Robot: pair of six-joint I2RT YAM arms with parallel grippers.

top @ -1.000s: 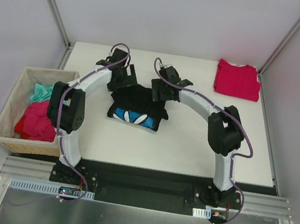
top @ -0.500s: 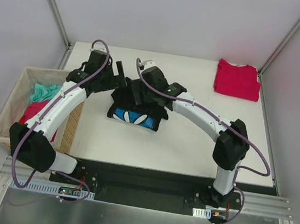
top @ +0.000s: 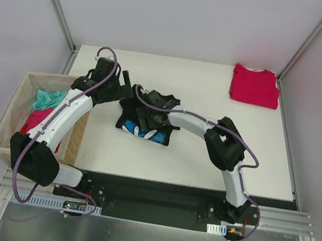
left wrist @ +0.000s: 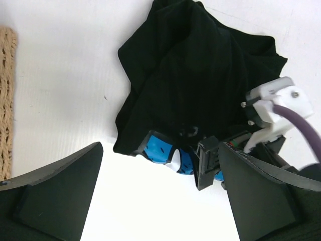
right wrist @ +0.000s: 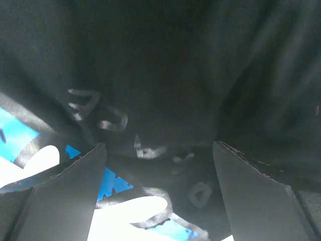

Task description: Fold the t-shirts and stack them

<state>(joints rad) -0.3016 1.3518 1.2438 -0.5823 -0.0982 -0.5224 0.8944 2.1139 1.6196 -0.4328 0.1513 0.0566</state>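
Black shirt bunched on table, center-left; blue/white print shows at near edge. R gripper down on it. L gripper open, raised well above table. Red shirt folded flat in far-right corner. Basket left of table w/ teal cloth + red cloth.

We are looking at a flat white rectangular table that is carrying two garments. A bunched black cloth t-shirt showing a blue and white print is lying left of centre. A folded crimson-red cloth t-shirt is resting at the far right corner, well apart.
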